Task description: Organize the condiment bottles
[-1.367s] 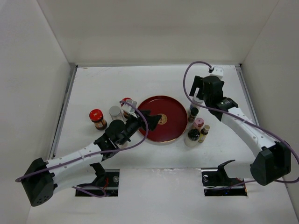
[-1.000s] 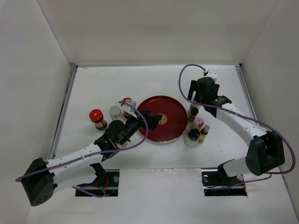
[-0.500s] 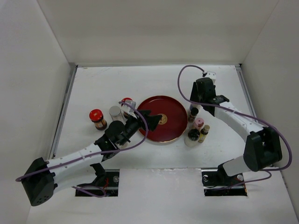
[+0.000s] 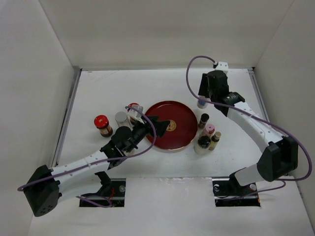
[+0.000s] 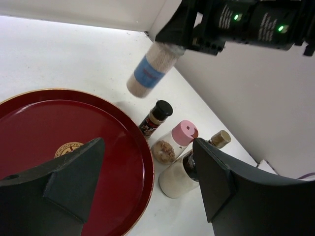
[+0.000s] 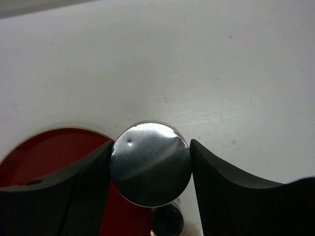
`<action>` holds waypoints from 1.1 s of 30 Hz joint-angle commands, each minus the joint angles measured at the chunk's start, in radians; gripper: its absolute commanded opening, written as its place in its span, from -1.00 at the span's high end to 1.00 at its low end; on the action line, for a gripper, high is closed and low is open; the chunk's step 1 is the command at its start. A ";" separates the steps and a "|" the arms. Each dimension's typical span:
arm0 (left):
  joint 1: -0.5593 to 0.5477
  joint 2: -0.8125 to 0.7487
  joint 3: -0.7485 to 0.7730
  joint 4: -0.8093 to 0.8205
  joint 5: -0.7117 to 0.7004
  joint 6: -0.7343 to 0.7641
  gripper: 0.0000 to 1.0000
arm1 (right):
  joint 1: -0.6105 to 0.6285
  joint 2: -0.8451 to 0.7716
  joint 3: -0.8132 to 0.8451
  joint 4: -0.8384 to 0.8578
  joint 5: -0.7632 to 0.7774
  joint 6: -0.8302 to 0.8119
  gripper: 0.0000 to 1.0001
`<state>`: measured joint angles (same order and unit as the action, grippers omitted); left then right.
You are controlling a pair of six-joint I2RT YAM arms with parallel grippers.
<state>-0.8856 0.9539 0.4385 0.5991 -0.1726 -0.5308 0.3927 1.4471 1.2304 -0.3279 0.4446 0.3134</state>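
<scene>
held bottle (image 4: 201, 103) mostly hidden under right hand (image 4: 204, 98), tray (image 5: 74, 123) cropped left

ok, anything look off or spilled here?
Only the blue-labelled bottle: it hangs tilted, off the table, gripped by the right claw near the red tray. No spill or damage visible.

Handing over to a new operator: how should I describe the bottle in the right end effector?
Find the round red tray; the right end effector hangs by its far right rim. It clamps a blue-labelled bottle of pale contents, tilted, the only one off the table.
</scene>
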 commanded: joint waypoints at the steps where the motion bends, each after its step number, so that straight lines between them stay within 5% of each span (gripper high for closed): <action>1: 0.006 -0.003 -0.012 0.064 -0.001 -0.011 -0.43 | 0.056 0.018 0.119 0.108 -0.018 -0.016 0.05; 21: 0.035 0.006 -0.018 0.050 -0.034 -0.011 -0.43 | 0.219 0.352 0.259 0.216 -0.047 0.001 -0.01; 27: 0.060 0.003 -0.023 0.045 -0.051 -0.012 -0.43 | 0.235 0.317 0.193 0.266 -0.033 0.000 -0.56; 33: 0.110 -0.003 0.031 -0.066 -0.120 -0.015 -0.42 | 0.243 0.170 0.130 0.299 -0.049 0.006 -0.78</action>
<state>-0.7967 0.9611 0.4267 0.5705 -0.2401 -0.5323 0.6239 1.7462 1.3743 -0.1242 0.3882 0.3107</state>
